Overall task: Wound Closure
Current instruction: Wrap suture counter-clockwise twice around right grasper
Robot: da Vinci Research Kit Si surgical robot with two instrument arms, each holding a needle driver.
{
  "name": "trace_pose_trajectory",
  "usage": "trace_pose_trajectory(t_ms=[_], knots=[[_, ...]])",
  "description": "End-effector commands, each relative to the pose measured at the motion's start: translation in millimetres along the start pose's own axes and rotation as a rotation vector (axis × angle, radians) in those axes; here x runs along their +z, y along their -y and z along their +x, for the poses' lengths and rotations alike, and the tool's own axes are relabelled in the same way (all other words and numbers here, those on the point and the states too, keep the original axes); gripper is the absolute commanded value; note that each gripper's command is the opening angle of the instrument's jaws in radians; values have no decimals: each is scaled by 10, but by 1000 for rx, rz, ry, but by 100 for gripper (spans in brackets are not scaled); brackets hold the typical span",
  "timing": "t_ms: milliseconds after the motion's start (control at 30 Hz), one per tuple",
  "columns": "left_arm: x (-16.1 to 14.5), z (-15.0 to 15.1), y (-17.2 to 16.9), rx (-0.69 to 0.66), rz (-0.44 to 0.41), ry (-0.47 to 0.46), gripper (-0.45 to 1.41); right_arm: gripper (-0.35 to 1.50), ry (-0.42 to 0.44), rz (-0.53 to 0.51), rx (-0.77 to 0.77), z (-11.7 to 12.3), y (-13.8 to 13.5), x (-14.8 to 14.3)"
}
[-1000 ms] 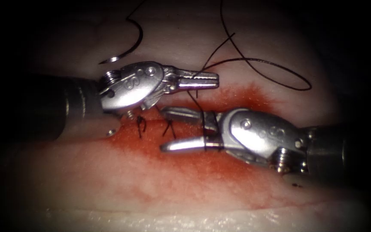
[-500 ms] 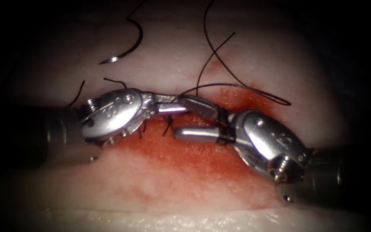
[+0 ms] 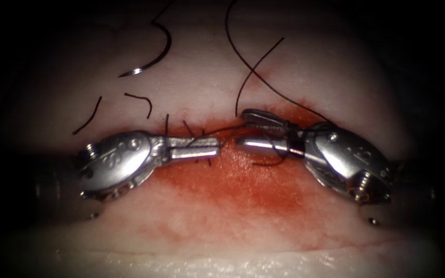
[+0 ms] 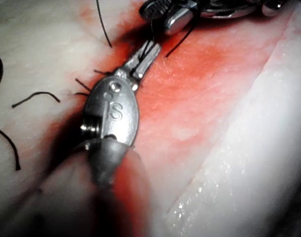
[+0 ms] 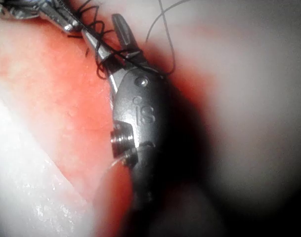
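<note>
- Endoscope view: my left tool (image 3: 202,149) lies along the cut (image 3: 227,141), jaws closed, pinching the thread (image 3: 243,82) just beside the finished stitches (image 3: 189,131).
- My right tool (image 3: 251,131) faces it from the other side of the cut, jaws parted. Turns of thread are wrapped round its jaws, and I hold nothing between them.
- The needle (image 3: 156,51) lies free on the pale tissue (image 3: 222,242), well above the cut and to its left, in neither tool and not in the tissue.
- Cut ends of thread (image 3: 139,102) lie between the needle and the cut. Red fluid (image 3: 243,190) stains the tissue around and below the cut.
- Left wrist view: my left tool (image 4: 146,58) is clamped, with thread (image 4: 103,22) running out at its tip towards the right tool (image 4: 172,17) near the cut.
- Right wrist view: my right tool (image 5: 110,37) stands apart-jawed with thread (image 5: 165,29) looped over its lower jaw and neck.
- Risk, as I judge it: the turns could slide off my parted right jaws if the thread goes slack, and the wrap would be lost.
- Risk: a hard pull on the pinched thread could fray it or drag the stitches beside the cut.
- Risk: the free needle could be dragged along if its thread comes taut.
</note>
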Motion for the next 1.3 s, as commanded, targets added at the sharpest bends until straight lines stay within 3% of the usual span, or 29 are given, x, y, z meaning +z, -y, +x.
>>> trace_pose_trajectory(t_ms=[33, 133, 233, 300, 333, 400, 433, 600, 867, 1067, 1133, 1300], knots=[[6, -6, -1, 0, -3, -1, -45, 36, 4, -14, 35, -8, 7, 7], [10, -6, -8, 7, -3, -5, -45, 39, 56, -58, 95, -12, 13, 13], [19, -5, -13, 24, -11, 9, -45, 103, 74, -123, 176, -16, 22, 24], [22, -4, -13, 28, -10, 17, -45, 120, 65, -145, 196, -18, 27, 30], [24, -3, -11, 26, -9, 16, -45, 113, 67, -144, 195, -19, 29, 31], [24, 1, -8, 26, -10, 14, -45, 24, 84, -93, 197, -20, 33, 29], [22, 4, -5, 28, -12, 13, -45, 21, 97, -89, 197, -20, 34, 27], [12, 14, -1, 39, -13, 13, -45, 29, 108, -105, 196, -17, 29, 16], [10, 16, -6, 38, -6, 21, -45, 24, 120, -116, 147, -17, 27, 22], [14, 36, -4, 36, -6, 32, -45, 27, 257, -125, 37, -19, 23, 27], [17, 46, -1, 41, -10, 30, -45, 42, 296, -114, 18, -20, 23, 28], [27, 71, 21, 53, -24, 33, -45, 34, 410, 15, -23, -22, 29, 29]])
